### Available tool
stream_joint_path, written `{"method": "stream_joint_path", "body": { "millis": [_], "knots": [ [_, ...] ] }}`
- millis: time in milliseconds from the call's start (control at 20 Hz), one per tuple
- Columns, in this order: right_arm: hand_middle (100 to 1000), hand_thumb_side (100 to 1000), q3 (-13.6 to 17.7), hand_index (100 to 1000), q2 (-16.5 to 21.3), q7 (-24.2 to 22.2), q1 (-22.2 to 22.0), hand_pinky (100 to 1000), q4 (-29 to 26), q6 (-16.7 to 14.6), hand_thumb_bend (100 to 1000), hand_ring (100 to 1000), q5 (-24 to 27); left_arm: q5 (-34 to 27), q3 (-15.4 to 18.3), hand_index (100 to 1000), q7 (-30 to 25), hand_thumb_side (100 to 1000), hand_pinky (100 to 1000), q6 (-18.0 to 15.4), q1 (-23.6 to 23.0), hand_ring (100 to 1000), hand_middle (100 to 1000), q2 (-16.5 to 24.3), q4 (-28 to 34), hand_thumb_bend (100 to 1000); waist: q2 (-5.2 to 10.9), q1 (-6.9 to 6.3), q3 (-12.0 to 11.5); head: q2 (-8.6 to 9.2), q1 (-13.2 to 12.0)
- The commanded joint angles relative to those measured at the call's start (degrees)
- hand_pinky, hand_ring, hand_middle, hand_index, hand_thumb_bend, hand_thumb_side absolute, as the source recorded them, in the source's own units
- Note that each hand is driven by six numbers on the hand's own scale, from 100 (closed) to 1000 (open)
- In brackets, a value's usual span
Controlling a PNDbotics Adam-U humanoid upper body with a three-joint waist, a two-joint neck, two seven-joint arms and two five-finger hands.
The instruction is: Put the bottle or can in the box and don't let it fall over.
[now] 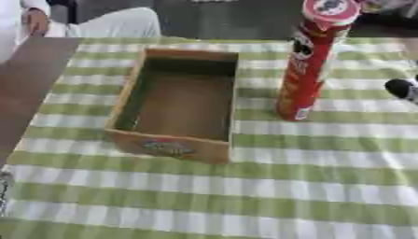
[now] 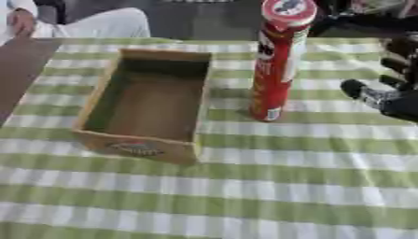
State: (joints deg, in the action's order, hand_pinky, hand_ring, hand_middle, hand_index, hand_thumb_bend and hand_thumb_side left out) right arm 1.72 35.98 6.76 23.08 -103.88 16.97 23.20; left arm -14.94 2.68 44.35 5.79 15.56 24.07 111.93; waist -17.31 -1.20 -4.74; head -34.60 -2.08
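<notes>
The red crisp can (image 2: pixel 276 65) stood upright on the table (image 2: pixel 245 196) just right of the empty wooden box (image 2: pixel 147 105). The right hand (image 2: pixel 392 88), fingers apart and holding nothing, waited near the table's right edge, the can standing to its left.

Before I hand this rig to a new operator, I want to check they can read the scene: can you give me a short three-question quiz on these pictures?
1. True or false: the red can is already inside the wooden box.
2. On which side of the box does the can stand? A) the robot's left B) the robot's right C) in front of the box
3. Fill in: the right hand shows at the picture's ____ edge, apart from the can.

Key:
1. False. The can stands upright on the checked cloth, and the box holds nothing.
2. B.
3. Right.
</notes>
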Motion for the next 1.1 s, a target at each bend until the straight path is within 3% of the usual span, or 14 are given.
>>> {"method": "stream_joint_path", "body": {
  "millis": [50, 450, 1100],
  "knots": [
    [1000, 100, 0.31, 991, 0.92, -0.25, 0.73, 966, -0.18, -0.01, 609, 1000, -0.24, 0.09, 0.68, 716, -0.18, 599, 672, -0.06, 0.39, 706, 649, 1.02, 0.51, 303, 1.24, 0.12, -0.01, -0.27, 0.12],
    [1000, 100, -0.64, 995, 0.98, -2.43, 2.06, 972, 0.23, 0.61, 629, 1000, -1.14, -0.01, 0.6, 716, -0.29, 601, 671, -0.08, 0.41, 706, 649, 0.93, 0.47, 302, 1.12, 0.2, -0.11, -0.68, 0.72],
    [1000, 100, -3.74, 974, -0.9, -8.4, 10.05, 978, 5.57, 2.74, 621, 1000, -2.57, -0.1, 0.36, 716, -0.7, 599, 671, -0.08, 0.69, 706, 649, 0.87, 0.42, 302, 1.4, 0.28, -0.95, -0.07, 1.69]
  ]
}}
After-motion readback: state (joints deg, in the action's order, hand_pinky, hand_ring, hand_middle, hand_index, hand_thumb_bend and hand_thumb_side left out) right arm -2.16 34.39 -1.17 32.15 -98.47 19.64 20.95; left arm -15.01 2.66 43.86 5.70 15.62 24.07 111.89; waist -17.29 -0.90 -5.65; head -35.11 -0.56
